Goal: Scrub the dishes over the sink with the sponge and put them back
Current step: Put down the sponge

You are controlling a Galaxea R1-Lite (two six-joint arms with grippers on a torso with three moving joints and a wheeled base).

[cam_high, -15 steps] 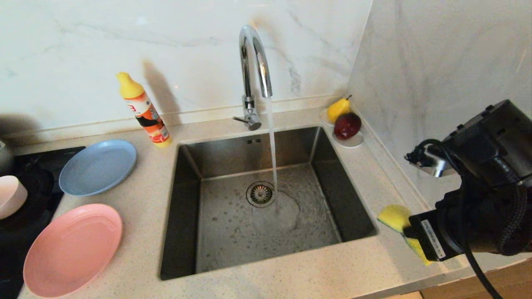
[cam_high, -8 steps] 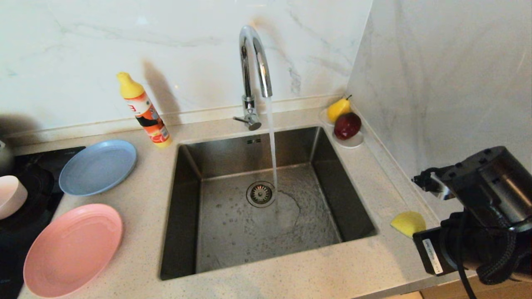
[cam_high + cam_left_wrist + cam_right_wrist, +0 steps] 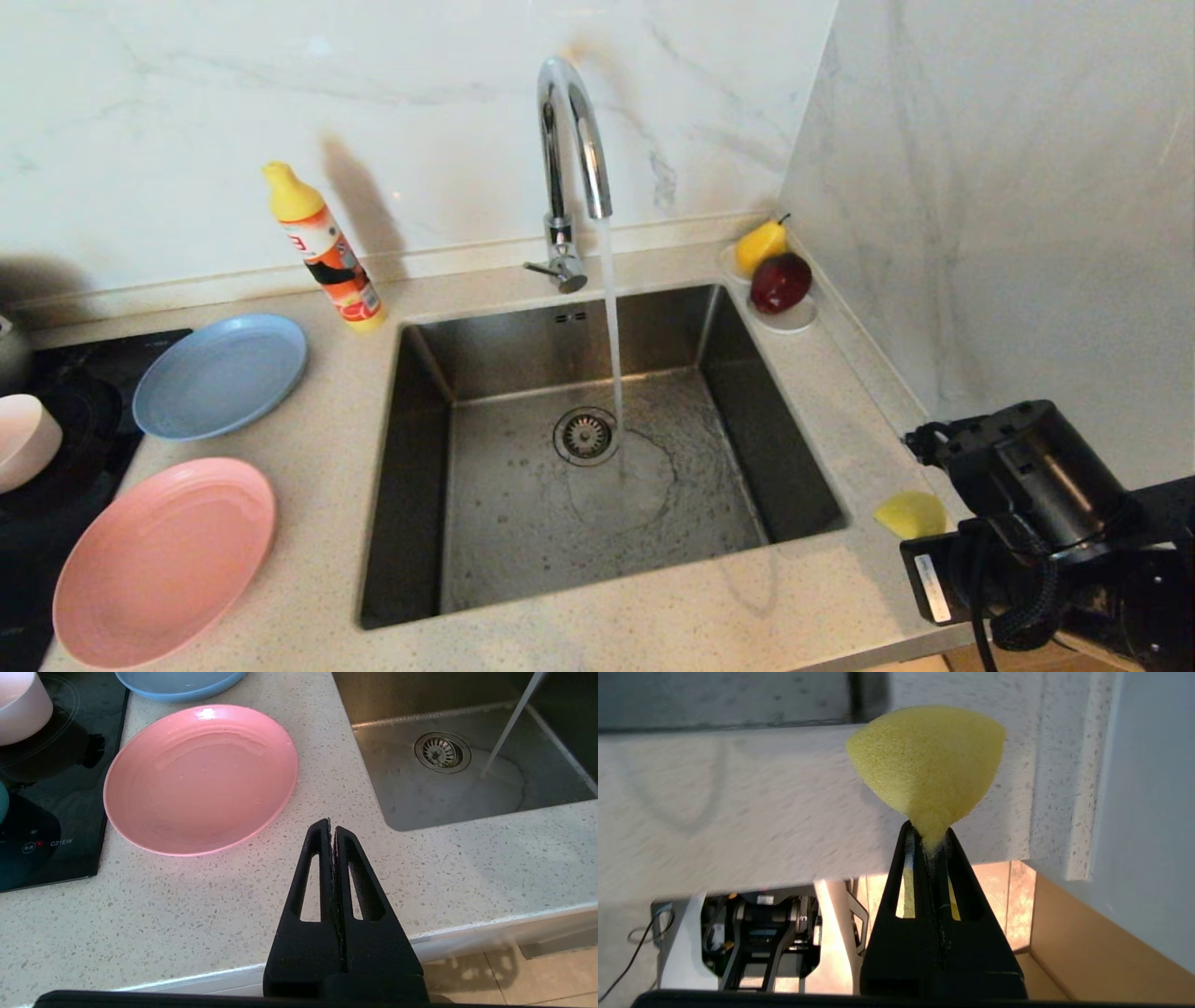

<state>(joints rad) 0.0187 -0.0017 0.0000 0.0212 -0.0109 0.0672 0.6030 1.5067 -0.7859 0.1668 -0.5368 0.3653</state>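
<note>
Speckled surface (image 3: 317, 467), tap running into sink (image 3: 597, 467). Right gripper (image 3: 930, 840), near the surface's right front corner, fingers clamped on sponge (image 3: 927, 760), ready for scrubbing. Left gripper (image 3: 332, 828) parked off the front edge, fingers together.
</note>
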